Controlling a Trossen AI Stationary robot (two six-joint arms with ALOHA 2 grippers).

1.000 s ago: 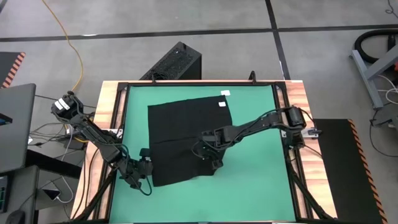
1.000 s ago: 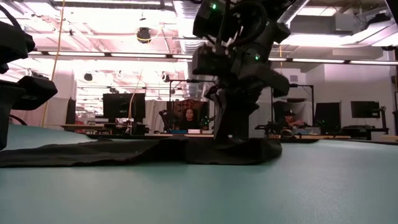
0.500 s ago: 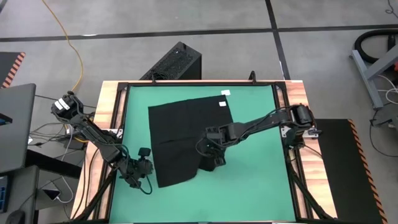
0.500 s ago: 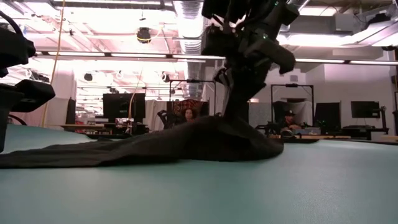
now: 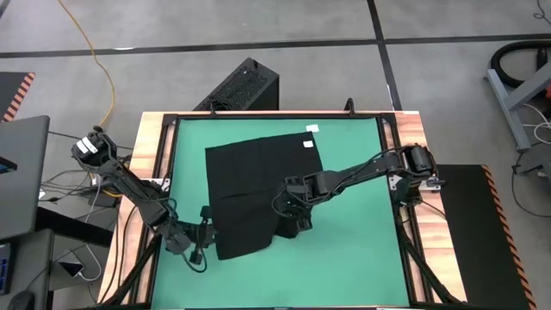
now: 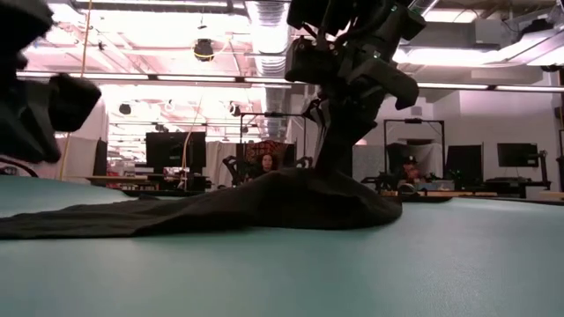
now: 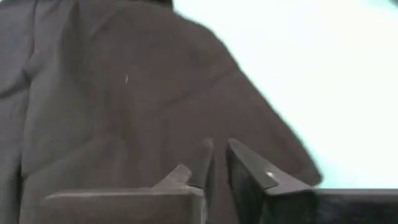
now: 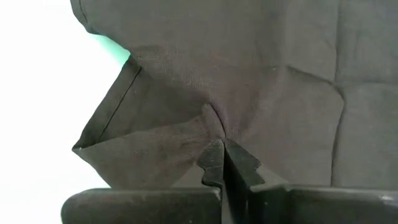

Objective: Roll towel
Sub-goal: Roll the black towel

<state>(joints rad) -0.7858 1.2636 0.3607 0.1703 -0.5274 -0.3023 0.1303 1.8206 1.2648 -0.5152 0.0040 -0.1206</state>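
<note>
The right gripper (image 5: 294,217) is clamped down on a pinch of the plain black soft cloth towel (image 5: 258,189) near its front right corner, its arm stretched in low across the green table mat (image 5: 353,250), and in the low view that fold rises in a tent off the surface. The towel lies spread over the middle of the mat, its small white tag (image 5: 307,144) at the far corner. The left gripper (image 5: 203,232) hovers just beside the towel's front left edge, arm folded low, fingers (image 7: 249,171) narrowed to a slim gap and holding nothing.
</note>
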